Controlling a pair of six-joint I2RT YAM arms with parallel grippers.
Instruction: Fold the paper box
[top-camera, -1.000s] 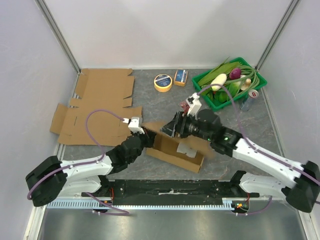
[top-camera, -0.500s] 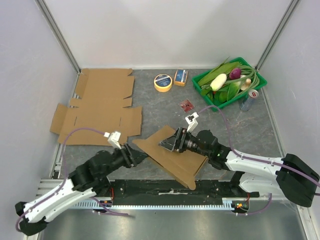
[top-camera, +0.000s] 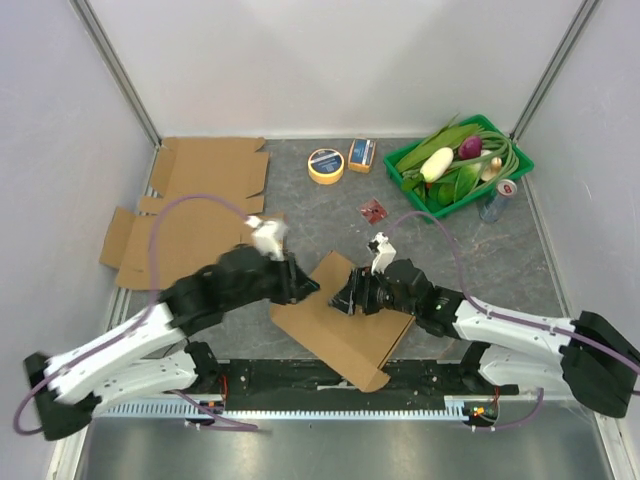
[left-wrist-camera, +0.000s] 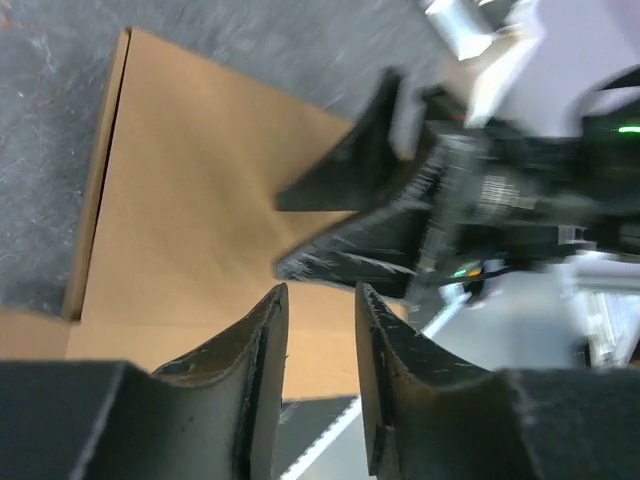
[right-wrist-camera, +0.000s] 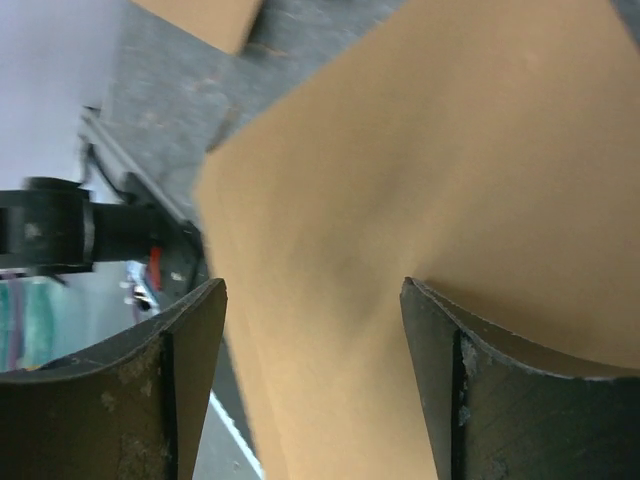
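Box: brown card, standing with its lid folded over the top, skewed on the desk, near centre, its near corner reaching the arm bases.

Left tool hovers at the box's far left edge, jaws part open, nothing between them.

Right tool sits over the far panel, jaws wide, card beneath and not pinched.

Judgement: the lid's front flap needs tucking in. The right tool should hold the lid steady while the left bends the flap down and tucks it in slowly.

Spare flat card lies far left, well apart.
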